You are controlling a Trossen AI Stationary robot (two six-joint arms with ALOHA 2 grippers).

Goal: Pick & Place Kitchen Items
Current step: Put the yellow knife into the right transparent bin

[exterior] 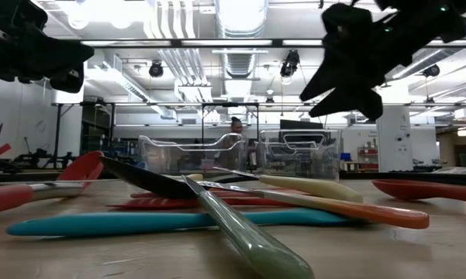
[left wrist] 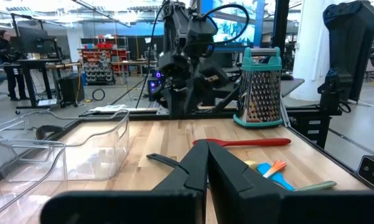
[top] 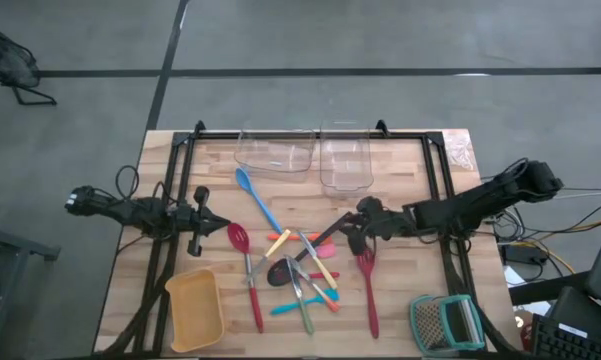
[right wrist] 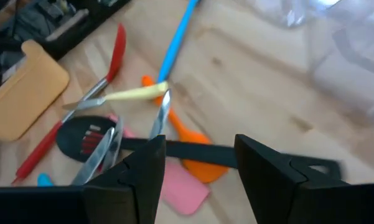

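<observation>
The utensils lie in a loose pile at the table's middle: a blue spoon [top: 254,198], two long red slotted spoons [top: 246,268] [top: 368,290], a black spoon [top: 284,270], orange [right wrist: 190,140], pink [right wrist: 183,190] and teal [exterior: 139,223] spatulas, and yellow-handled cutlery [right wrist: 134,93]. My right gripper [top: 347,232] is open above the pile's right side. In the right wrist view its fingers [right wrist: 143,171] stand on either side of the black spoon's handle [right wrist: 199,151], raised clear of it. My left gripper [top: 218,224] is shut and empty left of the pile; it also shows in the left wrist view [left wrist: 205,171].
Two clear plastic tubs [top: 275,152] [top: 345,165] stand at the far edge. A yellow tray [top: 195,310] lies at the near left and a teal-framed grater [top: 445,322] at the near right. A person [exterior: 235,125] is in the room behind.
</observation>
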